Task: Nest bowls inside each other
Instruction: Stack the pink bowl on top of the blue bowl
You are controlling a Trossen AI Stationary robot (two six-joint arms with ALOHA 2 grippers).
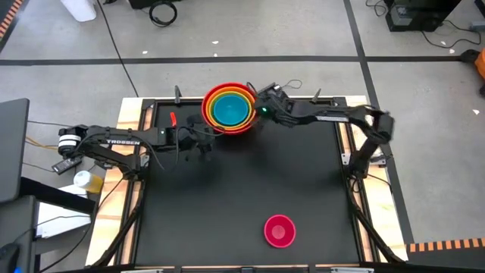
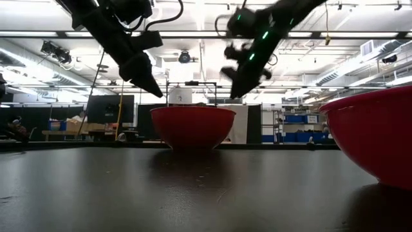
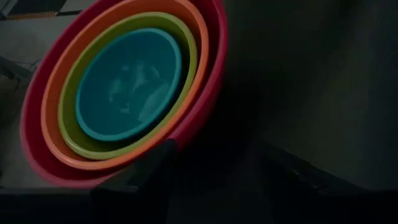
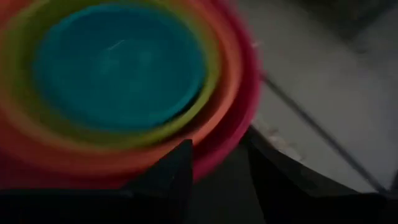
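Note:
Near the table's far edge stands a stack of bowls [image 1: 228, 108]: blue [image 3: 127, 84] in yellow-green [image 3: 186, 56], in orange [image 3: 200, 37], in red [image 3: 214, 74]. The red one's base rests on the table. A pink bowl [image 1: 279, 230] sits alone near the front edge, large at the right of the low view [image 2: 376, 132]. My left gripper [image 1: 203, 142] hovers open just left and nearward of the stack, above rim height [image 2: 153, 89]. My right gripper [image 1: 262, 102] hovers open over the stack's right rim [image 4: 233, 134], also above it [image 2: 235, 90].
The dark table top [image 1: 242, 182] lies bare between the stack and the pink bowl. Wooden rails [image 1: 129, 197] run along its left and right sides. A bottle [image 1: 85, 180] and a cable lie off the table at the left.

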